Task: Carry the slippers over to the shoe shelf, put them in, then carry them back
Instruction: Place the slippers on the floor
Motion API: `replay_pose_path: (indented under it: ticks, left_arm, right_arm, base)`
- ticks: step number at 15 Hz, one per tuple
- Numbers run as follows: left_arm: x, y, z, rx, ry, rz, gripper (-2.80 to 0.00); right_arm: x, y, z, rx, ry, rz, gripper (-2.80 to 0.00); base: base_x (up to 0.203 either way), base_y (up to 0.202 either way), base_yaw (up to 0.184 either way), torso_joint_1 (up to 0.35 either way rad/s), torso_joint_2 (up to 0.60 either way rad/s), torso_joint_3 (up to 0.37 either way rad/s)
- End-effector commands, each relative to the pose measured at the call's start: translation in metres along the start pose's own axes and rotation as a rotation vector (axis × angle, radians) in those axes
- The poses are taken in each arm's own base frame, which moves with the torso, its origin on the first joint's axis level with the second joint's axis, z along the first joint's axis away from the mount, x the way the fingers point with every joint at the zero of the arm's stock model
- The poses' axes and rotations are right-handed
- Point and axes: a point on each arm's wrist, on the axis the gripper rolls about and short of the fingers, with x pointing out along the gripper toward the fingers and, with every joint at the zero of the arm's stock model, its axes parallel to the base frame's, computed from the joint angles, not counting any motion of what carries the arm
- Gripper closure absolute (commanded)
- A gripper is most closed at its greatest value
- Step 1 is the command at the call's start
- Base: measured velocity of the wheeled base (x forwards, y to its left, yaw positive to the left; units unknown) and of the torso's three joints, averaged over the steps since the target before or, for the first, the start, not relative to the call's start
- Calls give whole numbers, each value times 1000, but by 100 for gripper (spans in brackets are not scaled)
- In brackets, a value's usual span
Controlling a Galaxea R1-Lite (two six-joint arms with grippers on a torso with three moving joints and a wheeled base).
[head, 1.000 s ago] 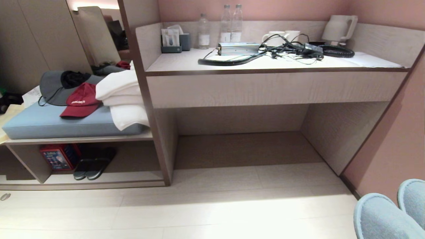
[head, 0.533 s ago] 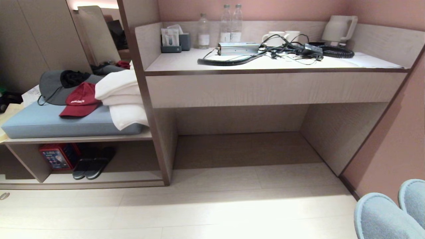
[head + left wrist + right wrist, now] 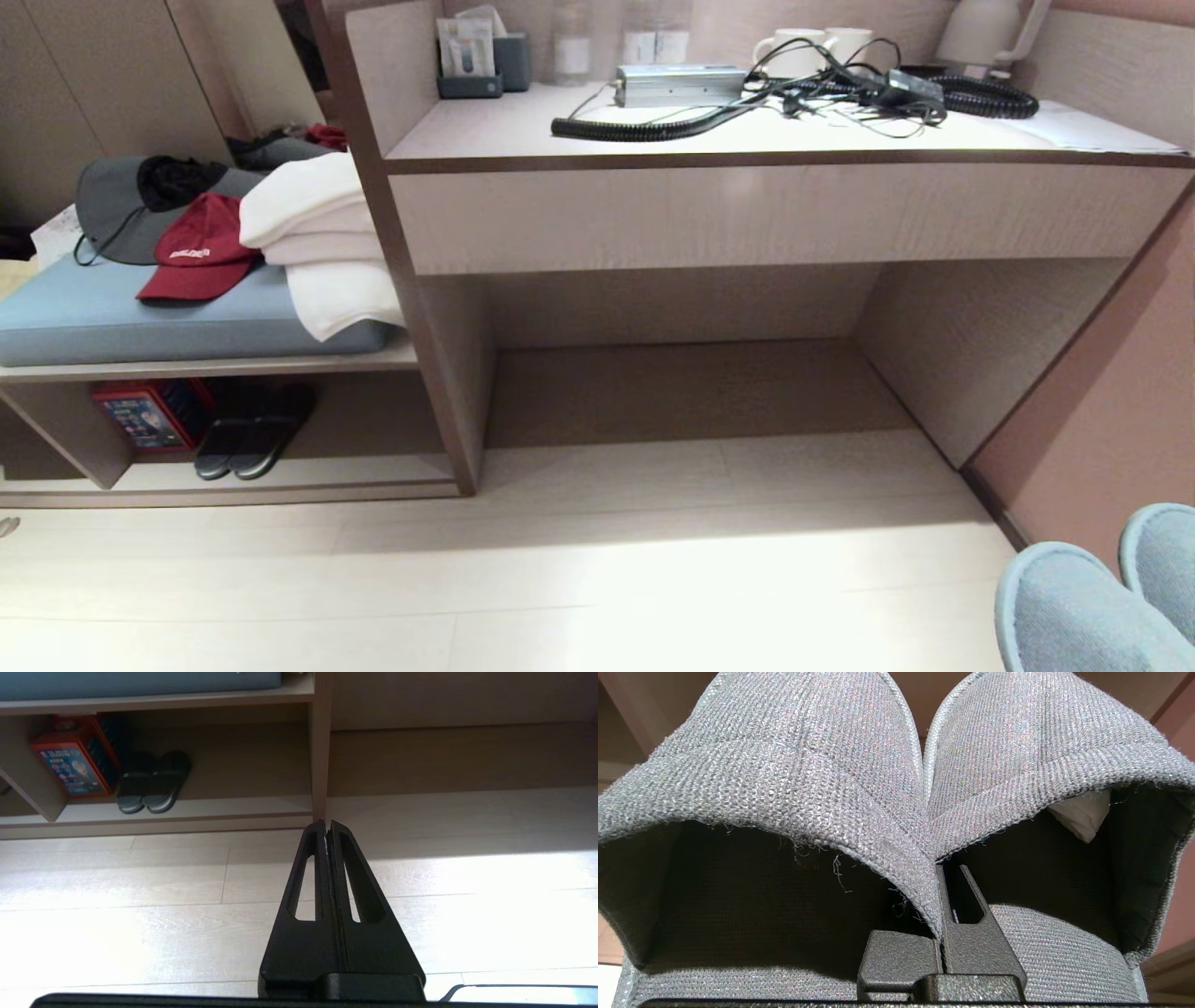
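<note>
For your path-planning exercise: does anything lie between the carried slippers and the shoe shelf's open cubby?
Nothing visible blocks the way. The slippers, clamped in the right gripper, face bare floor up to the shoe shelf. Inside, a dark pair and a red box fill its left part.

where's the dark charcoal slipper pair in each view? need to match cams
Head view: the dark charcoal slipper pair sits in the low cubby at lower left, beside the red box.
Left wrist view: the pair lies in the same cubby, past the shut left gripper.
Right wrist view: not in it; the grey-blue fabric slippers fill it.
Shared landmark: the red box, in the head and left wrist views.
</note>
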Motion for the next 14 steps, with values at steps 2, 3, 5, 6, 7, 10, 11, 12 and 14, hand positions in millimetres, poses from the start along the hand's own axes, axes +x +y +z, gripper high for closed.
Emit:
replay_pose_path:
  ticks: [2, 3, 5, 6, 7, 10, 11, 12, 14]
  left_arm:
    - [0, 0, 0, 0, 1, 1, 0]
    - [0, 0, 0, 0, 1, 1, 0]
    - [0, 0, 0, 0, 1, 0, 0]
    - [0, 0, 0, 0, 1, 1, 0]
    - [0, 0, 0, 0, 1, 0, 0]
    - [0, 0, 0, 0, 1, 1, 0]
    - [0, 0, 0, 0, 1, 1, 0]
    - [0, 0, 0, 0, 1, 1, 0]
    - [0, 0, 0, 0, 1, 0, 0]
  right_arm:
    - [0, 0, 0, -1, 2, 1, 0]
    - [0, 0, 0, -1, 2, 1, 0]
    - [0, 0, 0, -1, 1, 1, 0]
    - [0, 0, 0, -1, 2, 1, 0]
    - [0, 0, -1, -1, 3, 1, 0]
    - [0, 0, 0, 1, 2, 1, 0]
    - [0, 0, 0, 4, 3, 1, 0]
    - [0, 0, 0, 4, 3, 1, 0]
    - [0, 0, 0, 4, 3, 1, 0]
  base:
    - [0, 0, 0, 5, 3, -203]
    - [0, 0, 0, 1, 1, -207]
    - [0, 0, 0, 3, 0, -200]
    - [0, 0, 0, -5, 6, -206]
    - [0, 0, 0, 6, 11, -200]
    - [0, 0, 0, 5, 0, -197]
    - [0, 0, 0, 2, -1, -189]
    - [0, 0, 0, 6, 2, -198]
    - [0, 0, 0, 0, 1, -202]
